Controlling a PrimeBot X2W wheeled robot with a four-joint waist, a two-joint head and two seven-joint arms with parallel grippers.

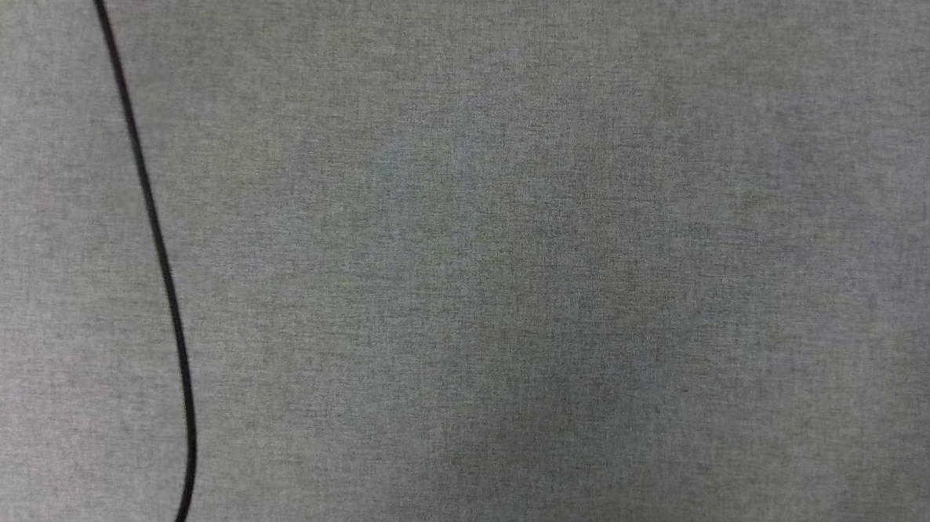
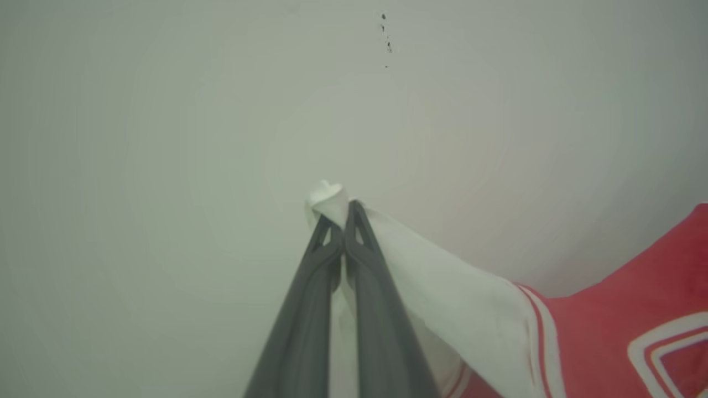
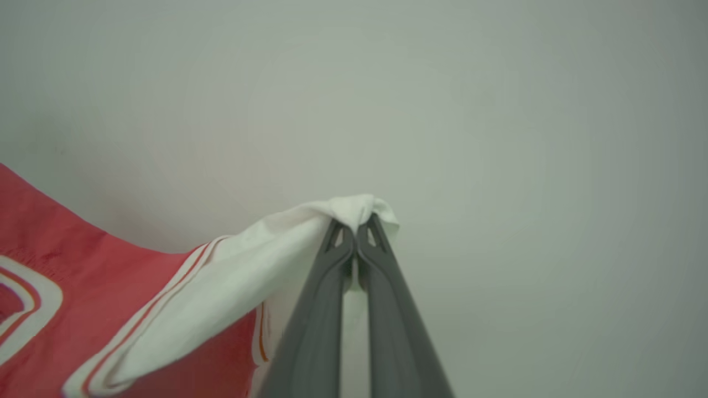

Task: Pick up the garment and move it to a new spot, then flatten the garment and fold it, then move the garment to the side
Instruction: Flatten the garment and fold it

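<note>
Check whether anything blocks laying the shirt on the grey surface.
A black cable runs down the grey surface's left side; nothing else visible does. The left gripper and right gripper pinch the shirt's white sleeve ends.

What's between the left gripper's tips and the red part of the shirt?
In the left wrist view, the left gripper pinches the white sleeve end; that white cloth, then thin striped trim, runs to the red body.

Nothing legible is showing in any view: no words, numbers, brand or label. The red short-sleeved garment (image 2: pixel 608 331) with white sleeve ends is showing its white, red-striped collar trim (image 2: pixel 664 333), but the picture edge is cutting it off and it is spelling nothing.
</note>
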